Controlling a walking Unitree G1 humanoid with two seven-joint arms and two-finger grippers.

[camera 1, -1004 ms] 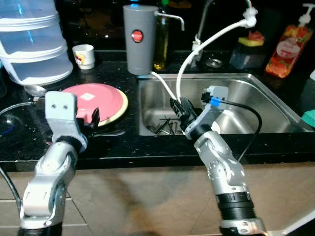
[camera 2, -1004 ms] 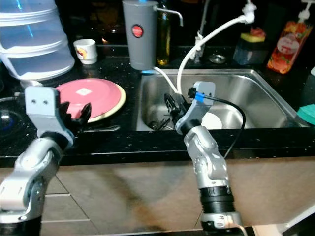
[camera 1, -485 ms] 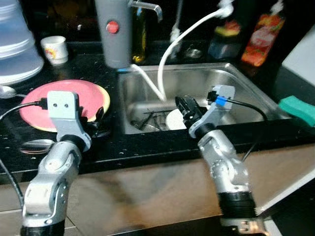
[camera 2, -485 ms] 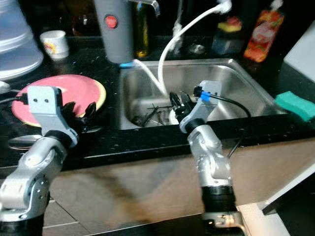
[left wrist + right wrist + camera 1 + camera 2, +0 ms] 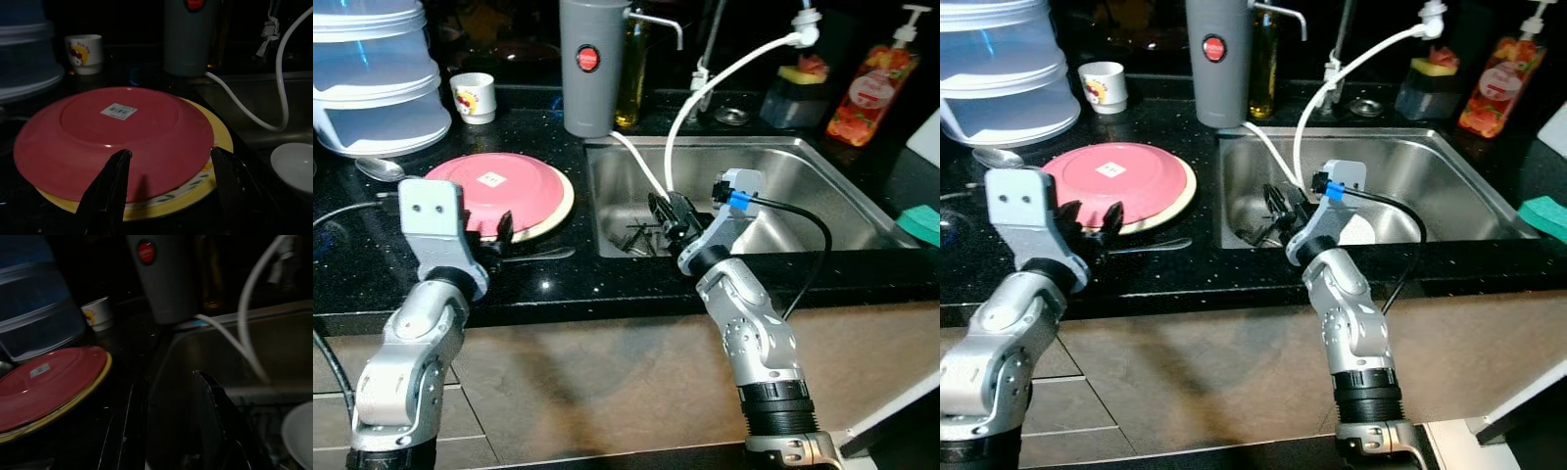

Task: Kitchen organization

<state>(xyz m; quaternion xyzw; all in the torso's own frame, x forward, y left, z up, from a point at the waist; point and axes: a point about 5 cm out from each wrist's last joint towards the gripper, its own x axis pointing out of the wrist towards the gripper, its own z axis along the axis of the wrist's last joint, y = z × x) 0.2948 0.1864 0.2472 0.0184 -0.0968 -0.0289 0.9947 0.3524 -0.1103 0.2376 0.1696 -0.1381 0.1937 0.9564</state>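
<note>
While left tool (image 5: 168, 183) gapes before red plate (image 5: 112, 137); right tool (image 5: 664, 211) overhangs sink (image 5: 822, 181).

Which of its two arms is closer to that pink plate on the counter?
The left. Its left gripper sits at the pink plate's near edge, fingers open. The right gripper is off to the side, over the sink.

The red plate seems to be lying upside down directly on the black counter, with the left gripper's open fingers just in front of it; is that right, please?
Not quite. The red plate is upside down, with its barcode sticker showing, but it lies on a yellow-rimmed plate beneath it, not directly on the counter. The left wrist view shows the yellow rim sticking out under it. The left gripper is indeed open just in front.
</note>
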